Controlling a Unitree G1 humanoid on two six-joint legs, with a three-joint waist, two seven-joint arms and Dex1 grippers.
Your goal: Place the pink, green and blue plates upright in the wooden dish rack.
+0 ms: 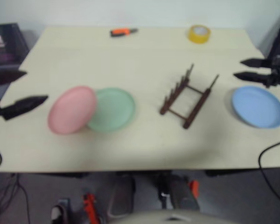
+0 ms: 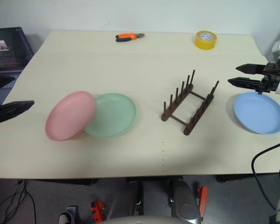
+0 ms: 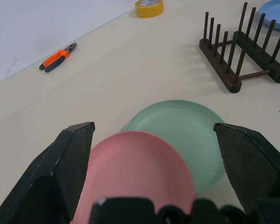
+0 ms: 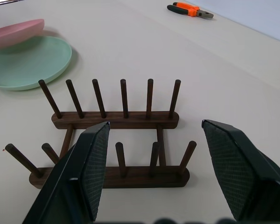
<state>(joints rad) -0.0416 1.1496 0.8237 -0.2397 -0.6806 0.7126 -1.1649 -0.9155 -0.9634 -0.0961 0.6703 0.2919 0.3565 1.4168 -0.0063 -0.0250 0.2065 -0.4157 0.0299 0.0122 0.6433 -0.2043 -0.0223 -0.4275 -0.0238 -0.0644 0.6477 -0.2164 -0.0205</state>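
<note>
I see both grippers, left and right, wide open and empty; pink plate overlaps green plate, rack empty

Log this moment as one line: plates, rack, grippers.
pink plate resting on green plate edge | blue plate flat, right of rack | wooden dish rack unloaded | left gripper open | right gripper open

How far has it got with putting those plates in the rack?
Nothing is done yet: the wooden dish rack stands empty. Both grippers, left and right, are open and hold nothing. All three are left: the pink plate leaning on the green plate, and the blue plate lying flat.
</note>
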